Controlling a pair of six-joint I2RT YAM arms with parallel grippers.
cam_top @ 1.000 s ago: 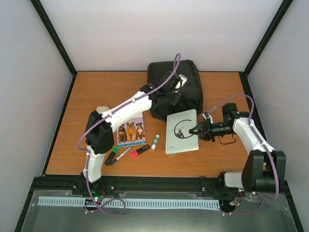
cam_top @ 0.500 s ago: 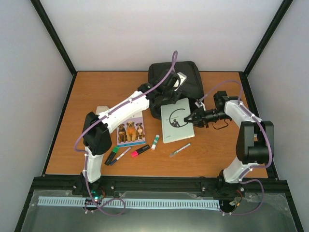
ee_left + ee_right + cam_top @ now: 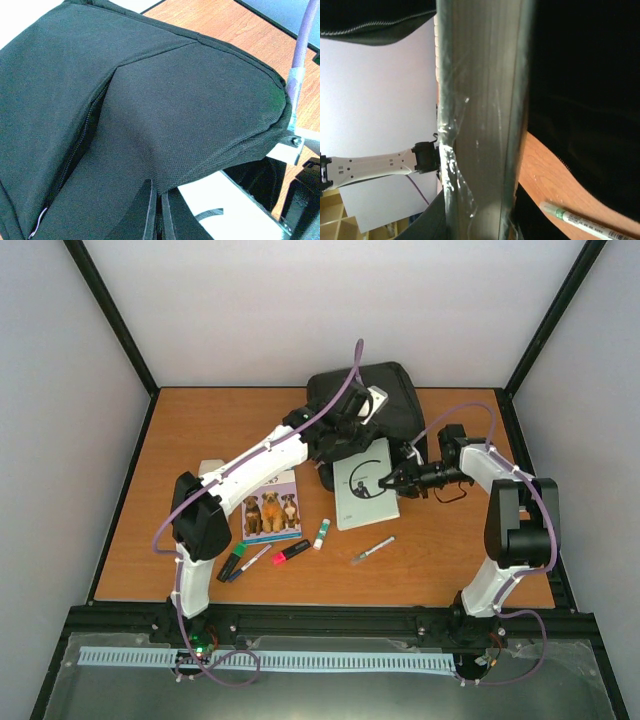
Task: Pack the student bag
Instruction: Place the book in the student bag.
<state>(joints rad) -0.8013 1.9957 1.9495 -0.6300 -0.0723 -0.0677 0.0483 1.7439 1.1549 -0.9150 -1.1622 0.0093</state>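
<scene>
Bag (image 3: 396,400) at far middle of table (image 3: 200,430), flap (image 3: 190,110) pinched up by left claw (image 3: 343,437) to keep the mouth open; right claw (image 3: 392,481) clamped on notebook (image 3: 358,502) edge, angled for sliding it under.

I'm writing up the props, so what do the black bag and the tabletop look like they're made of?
Student bag: matte black woven fabric, likely nylon or polyester; fine twill weave and stitched seams show close up. Table: smooth orange-brown wood look with faint grain, possibly laminate.

Lab test cell — white panels (image 3: 340,300), black frame (image 3: 110,315).
</scene>
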